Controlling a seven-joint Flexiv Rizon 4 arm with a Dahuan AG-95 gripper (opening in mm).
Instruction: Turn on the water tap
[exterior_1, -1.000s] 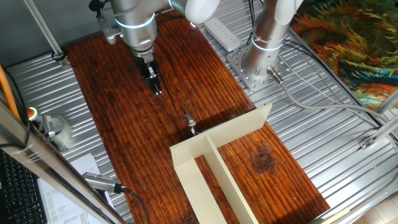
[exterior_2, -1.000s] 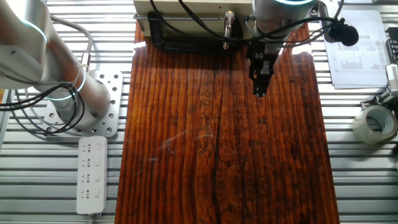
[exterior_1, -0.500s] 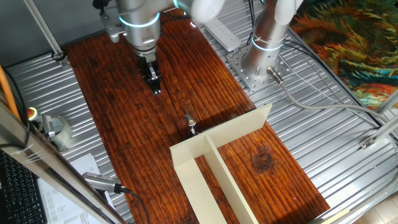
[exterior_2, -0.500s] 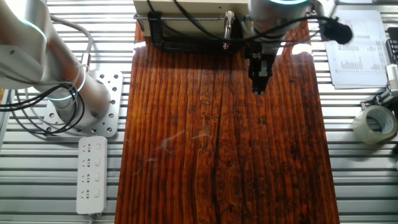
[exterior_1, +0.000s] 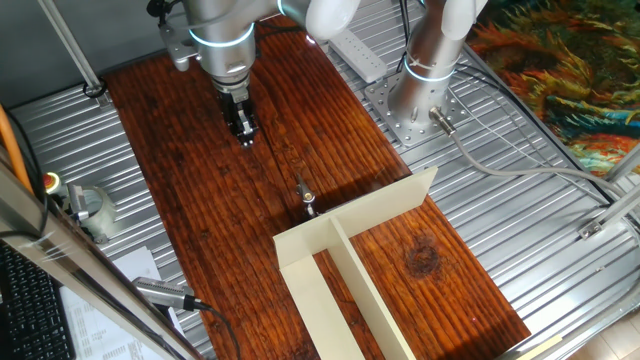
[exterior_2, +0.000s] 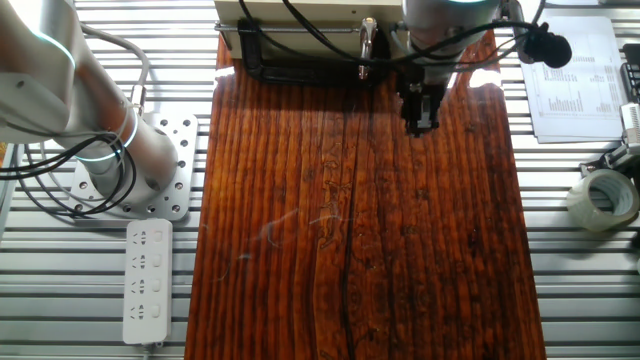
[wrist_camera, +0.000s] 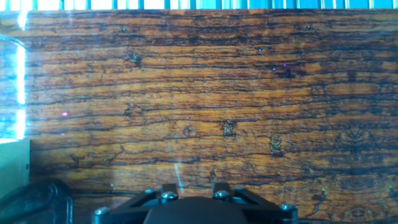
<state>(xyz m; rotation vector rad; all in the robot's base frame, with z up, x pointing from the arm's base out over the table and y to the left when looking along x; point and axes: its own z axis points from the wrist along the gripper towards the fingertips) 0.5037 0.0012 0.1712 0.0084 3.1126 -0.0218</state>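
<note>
The water tap (exterior_1: 305, 196) is a tiny silver stem with a thin lever, standing on the wooden board just before the cream divider. In the other fixed view the tap (exterior_2: 368, 40) sits at the board's far edge, held by a black C-clamp (exterior_2: 300, 66). My gripper (exterior_1: 243, 135) hangs above the board, up and to the left of the tap, not touching it. Its fingers look partly open and empty. In the other fixed view my gripper (exterior_2: 420, 124) is right of the tap. The hand view shows bare wood; the tap does not show there.
Cream divider walls (exterior_1: 345, 255) stand on the near part of the board. A second arm's base (exterior_1: 420, 95) and a power strip (exterior_1: 358, 52) are at the right. A tape roll (exterior_2: 603, 199) and papers (exterior_2: 575, 75) lie beside the board.
My gripper has stayed almost in place above the board; it has closed partway. The tap has not moved.
</note>
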